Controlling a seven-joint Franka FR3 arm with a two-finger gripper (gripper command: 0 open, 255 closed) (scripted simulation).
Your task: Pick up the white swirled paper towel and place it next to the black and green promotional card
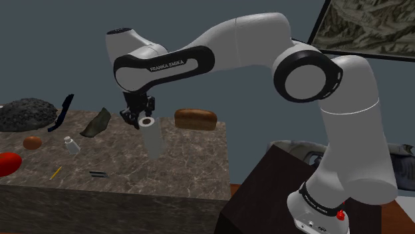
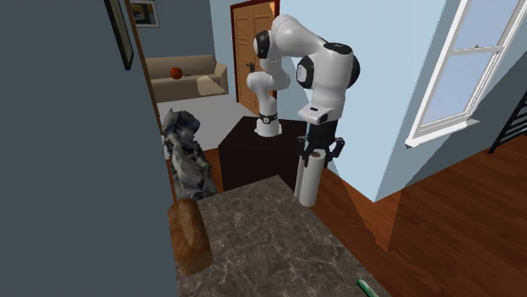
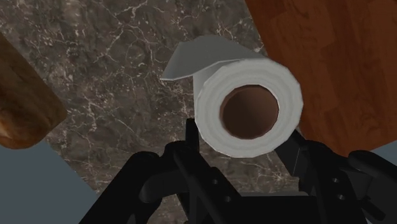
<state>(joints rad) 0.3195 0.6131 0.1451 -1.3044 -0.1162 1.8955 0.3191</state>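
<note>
White paper towel roll (image 1: 152, 138) stands upright under the claw (image 1: 140, 119), near the worktop (image 1: 189, 163) edge nearest to the shoulder camera and well apart from a brown bread loaf (image 1: 195, 119). The claw's fingers stand wide apart around the roll's upper end. In the wrist view its black fingers (image 3: 191, 137) press against the white rim on either side of the brown core, and a loose flap of sheet sticks out from the roll's far side. Whether the roll's base rests on the dark marbled stone or hangs just above it cannot be told; in the second exterior view the roll (image 2: 308, 179) overlaps the worktop's corner, with wooden floor behind it. The claw (image 2: 316, 150) there is partly merged with the dark wrist. A small dark card (image 1: 98, 174) lies flat well apart from the roll, near the worktop's front edge, seen almost edge-on, so its print and colours are unreadable. Beside it lie a yellow pencil (image 1: 56, 173) and a small white bottle (image 1: 70, 145). A red thing (image 1: 8, 163) is cut off by the shoulder view's left edge. The loaf (image 3: 25, 108) is cropped in the wrist view.
</note>
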